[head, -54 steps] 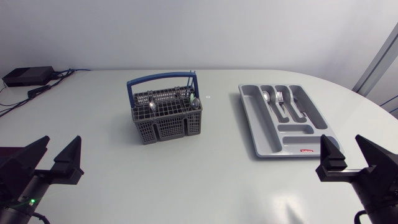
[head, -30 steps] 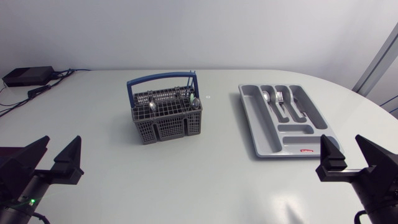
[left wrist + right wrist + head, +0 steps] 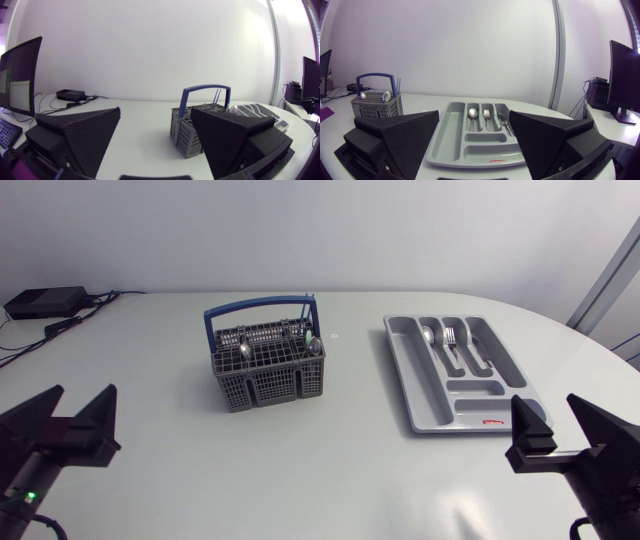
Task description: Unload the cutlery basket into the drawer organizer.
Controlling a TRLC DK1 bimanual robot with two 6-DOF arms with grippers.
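A grey cutlery basket (image 3: 265, 370) with a blue handle stands at the table's middle back, with spoons (image 3: 314, 346) sticking out of it. To the right lies the grey drawer organizer (image 3: 425, 408), holding a spoon (image 3: 429, 336), a fork (image 3: 450, 336) and a knife (image 3: 478, 348) in its long slots. My left gripper (image 3: 85, 390) hovers open and empty at the near left, well short of the basket (image 3: 182, 135). My right gripper (image 3: 545, 402) is open and empty by the organizer's near right corner, and the organizer (image 3: 485, 150) lies ahead of its fingers.
A black box with cables (image 3: 45, 302) sits at the far left back. Bare tabletop stretches between basket and organizer and along the front edge. The organizer's short front compartments (image 3: 478, 405) hold nothing.
My left gripper has risen a little. The right gripper has barely moved. Basket and organizer are unchanged.
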